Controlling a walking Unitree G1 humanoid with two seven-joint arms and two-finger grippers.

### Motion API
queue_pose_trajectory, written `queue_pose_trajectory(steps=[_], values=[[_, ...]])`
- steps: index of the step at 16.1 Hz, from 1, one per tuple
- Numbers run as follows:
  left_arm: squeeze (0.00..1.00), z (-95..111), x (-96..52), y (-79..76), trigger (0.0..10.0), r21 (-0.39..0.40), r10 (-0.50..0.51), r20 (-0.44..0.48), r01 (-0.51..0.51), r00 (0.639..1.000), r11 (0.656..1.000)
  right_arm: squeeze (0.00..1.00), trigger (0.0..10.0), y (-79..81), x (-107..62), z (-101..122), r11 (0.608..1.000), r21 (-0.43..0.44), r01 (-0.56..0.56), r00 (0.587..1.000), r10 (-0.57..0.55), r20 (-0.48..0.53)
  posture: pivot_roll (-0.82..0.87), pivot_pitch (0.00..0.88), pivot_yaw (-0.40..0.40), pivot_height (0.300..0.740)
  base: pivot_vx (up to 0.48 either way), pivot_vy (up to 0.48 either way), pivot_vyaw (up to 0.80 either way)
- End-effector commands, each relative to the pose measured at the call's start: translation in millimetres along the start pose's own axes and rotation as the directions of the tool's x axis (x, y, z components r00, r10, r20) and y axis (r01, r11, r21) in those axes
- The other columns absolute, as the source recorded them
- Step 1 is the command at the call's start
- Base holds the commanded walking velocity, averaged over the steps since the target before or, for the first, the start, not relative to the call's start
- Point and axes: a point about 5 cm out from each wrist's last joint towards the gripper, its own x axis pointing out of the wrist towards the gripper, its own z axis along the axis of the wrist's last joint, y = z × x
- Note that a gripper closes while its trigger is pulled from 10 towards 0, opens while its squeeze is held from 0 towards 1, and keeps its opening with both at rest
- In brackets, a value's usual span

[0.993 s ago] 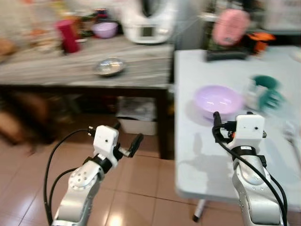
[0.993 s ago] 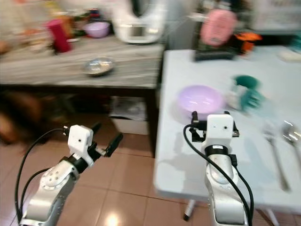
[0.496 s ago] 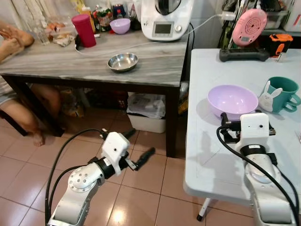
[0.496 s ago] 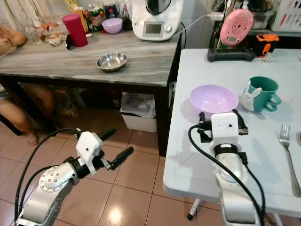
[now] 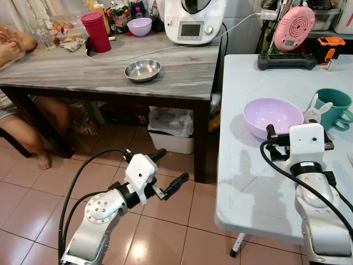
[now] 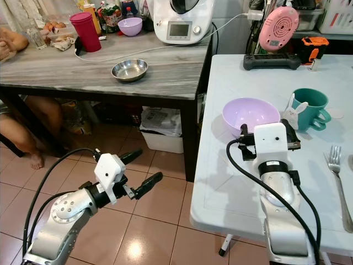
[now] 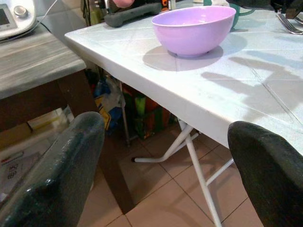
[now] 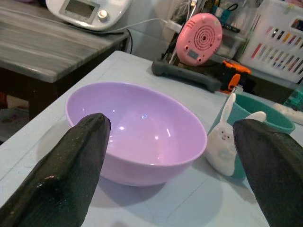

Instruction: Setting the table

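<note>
Right hand is hovering spread wide before the purple bowl — left hand is hanging spread too, over the floor.

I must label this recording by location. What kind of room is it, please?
Most likely a home kitchen or dining corner: a kitchen appliance and a steel bowl stand on a grey wooden table, and a lilac bowl, a green mug and a fork lie on a white folding table.

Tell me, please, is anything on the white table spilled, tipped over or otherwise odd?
Nothing stands out. The purple bowl and the green mug with its rabbit figure stand upright on the white table, and the fork lies flat. No spill shows. The right claw is open before the bowl.
</note>
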Motion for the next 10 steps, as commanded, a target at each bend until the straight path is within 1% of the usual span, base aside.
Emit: queue_pose_trajectory(steps=[1, 2, 3, 4, 5, 6, 7, 8, 10], values=[[0.0, -3, -3.0, 2.5, 10.0, 0.009, 0.007, -0.02, -0.007, 1.0, 1.0, 0.0, 10.0, -1.3, 5.3, 5, 0.999, 0.023, -0.028, 1.0, 0.029, -0.005, -0.26, 0.081, 0.093, 0.74, 0.0, 0.0, 0.0], [0.0, -3, -3.2, 2.8, 10.0, 0.014, 0.0, -0.02, 0.0, 1.0, 1.0, 0.0, 10.0, -2.7, 12.6, 8, 0.996, 0.012, -0.087, 0.996, 0.087, -0.015, -0.26, 0.087, 0.094, 0.74, 0.0, 0.0, 0.0], [0.0, -3, -2.9, 2.9, 10.0, 0.014, 0.0, -0.02, 0.0, 1.0, 1.0, 0.0, 10.0, -3.5, 15.8, 8, 0.993, 0.009, -0.115, 0.993, 0.115, -0.029, -0.26, 0.088, 0.093, 0.74, 0.0, 0.0, 0.0], [0.0, -3, -2.4, 3.0, 10.0, 0.014, 0.001, -0.018, -0.001, 1.0, 1.0, 0.0, 10.0, -6.1, 17.8, 9, 0.994, 0.002, -0.113, 0.993, 0.113, -0.034, -0.26, 0.09, 0.09, 0.74, 0.0, 0.0, 0.0], [0.0, -2, -1.7, 3.2, 10.0, 0.015, 0.003, -0.016, -0.003, 1.0, 1.0, 0.0, 10.0, -10.5, 19.2, 11, 0.996, 0.006, -0.094, 0.995, 0.094, -0.018, -0.26, 0.09, 0.09, 0.74, 0.0, 0.0, 0.0], [0.0, -2, -1.5, 3.4, 10.0, 0.012, 0.012, -0.012, -0.012, 1.0, 1.0, 0.0, 10.0, -9.3, 18.0, 13, 0.996, 0.012, -0.083, 0.996, 0.083, -0.016, -0.26, 0.089, 0.087, 0.74, 0.0, 0.0, 0.0], [0.0, -2, -1.3, 2.9, 10.0, 0.01, 0.016, -0.011, -0.016, 1.0, 1.0, 0.0, 10.0, -8.5, 16.4, 13, 0.997, 0.033, -0.064, 0.998, 0.064, -0.022, -0.26, 0.089, 0.087, 0.74, 0.0, 0.0, -0.76], [0.0, -3, -1.5, 2.6, 10.0, 0.007, 0.02, -0.01, -0.02, 1.0, 1.0, 0.0, 10.0, -6.3, 15.1, 13, 0.997, 0.041, -0.067, 0.998, 0.068, -0.015, -0.26, 0.084, 0.086, 0.74, 0.0, 0.0, -0.76], [0.0, -3, -1.6, 2.6, 10.0, 0.009, 0.029, -0.007, -0.029, 1.0, 1.0, 0.0, 10.0, -4.1, 13.8, 17, 0.997, 0.039, -0.071, 0.997, 0.071, 0.002, -0.26, 0.081, 0.087, 0.74, 0.0, 0.0, -0.77]])
